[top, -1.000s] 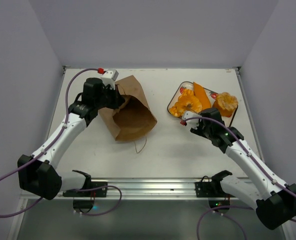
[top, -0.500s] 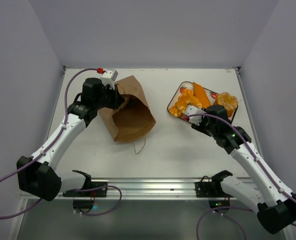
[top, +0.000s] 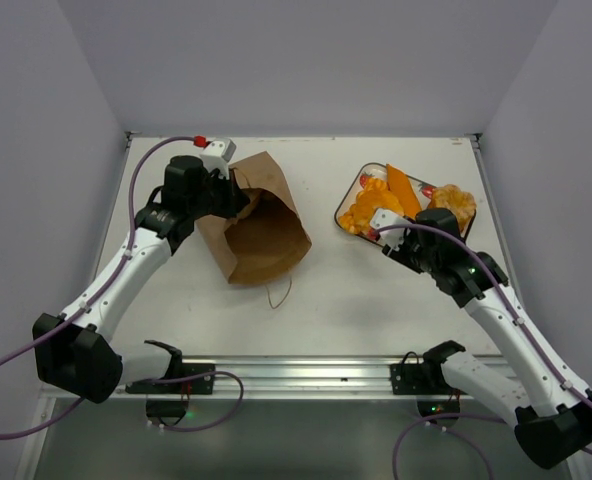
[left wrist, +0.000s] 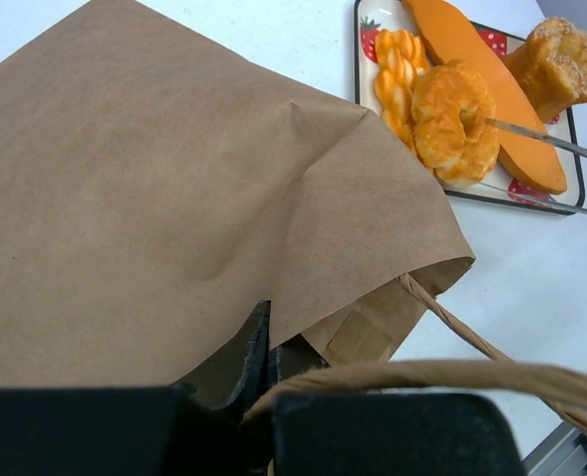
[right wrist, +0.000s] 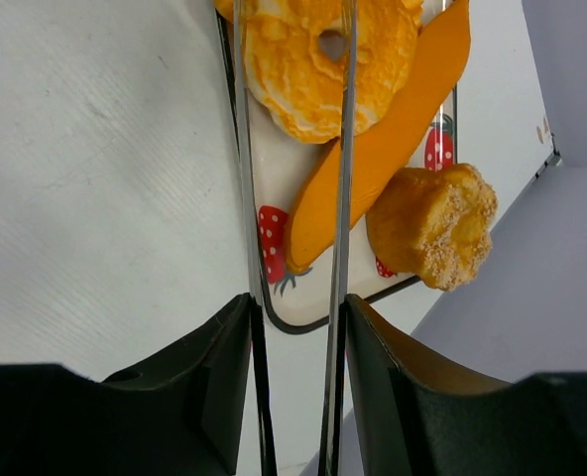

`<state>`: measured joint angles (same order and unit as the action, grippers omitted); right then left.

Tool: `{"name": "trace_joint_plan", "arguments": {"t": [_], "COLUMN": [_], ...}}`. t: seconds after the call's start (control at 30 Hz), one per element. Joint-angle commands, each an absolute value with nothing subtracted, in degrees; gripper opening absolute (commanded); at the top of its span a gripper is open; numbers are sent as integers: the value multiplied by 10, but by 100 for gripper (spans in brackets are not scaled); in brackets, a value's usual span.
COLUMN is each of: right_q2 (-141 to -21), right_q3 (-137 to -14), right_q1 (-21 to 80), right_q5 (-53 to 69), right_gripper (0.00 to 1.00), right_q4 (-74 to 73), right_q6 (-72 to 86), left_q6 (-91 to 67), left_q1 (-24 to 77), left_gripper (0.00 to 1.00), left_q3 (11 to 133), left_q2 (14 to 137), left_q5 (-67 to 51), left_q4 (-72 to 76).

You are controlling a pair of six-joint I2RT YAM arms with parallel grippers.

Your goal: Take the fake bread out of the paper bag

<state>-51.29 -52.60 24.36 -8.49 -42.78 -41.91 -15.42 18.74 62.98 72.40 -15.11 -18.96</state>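
Your left hand is clamped shut on the rim of the paper bag, which lies tilted on the tabletop with its mouth gaping. Your right hand is closed on a pair of metal tongs, whose arms straddle the ring-shaped loaf. The fake bread lies on the strawberry-print tray: that loaf, the baguette, and a knobbly piece at the tray's edge, all well apart from the paper bag.

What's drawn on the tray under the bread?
Red strawberries on the white rectangular tray; clearest in the right wrist view.
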Motion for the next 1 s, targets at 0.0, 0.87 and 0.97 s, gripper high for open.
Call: {"name": "trace_joint_plan", "arguments": {"t": [0.0, 0.87, 0.97], "right_q2": [-504, -541, -576], "right_q3": [-552, -685, -672], "right_q1": [243, 324, 409], "right_q5": [-48, 233, 135], "right_gripper": [44, 35, 34], "right_q4": [-435, -534, -472], "right_q6": [-396, -392, -361], "left_q6": [-150, -184, -203], "left_q1": [182, 188, 194], "left_gripper": [0, 0, 0], "left_q3": [634, 659, 663], "left_q2": [707, 756, 772], "left_q5": [-169, -227, -237], "left_q4": [-183, -158, -141]}}
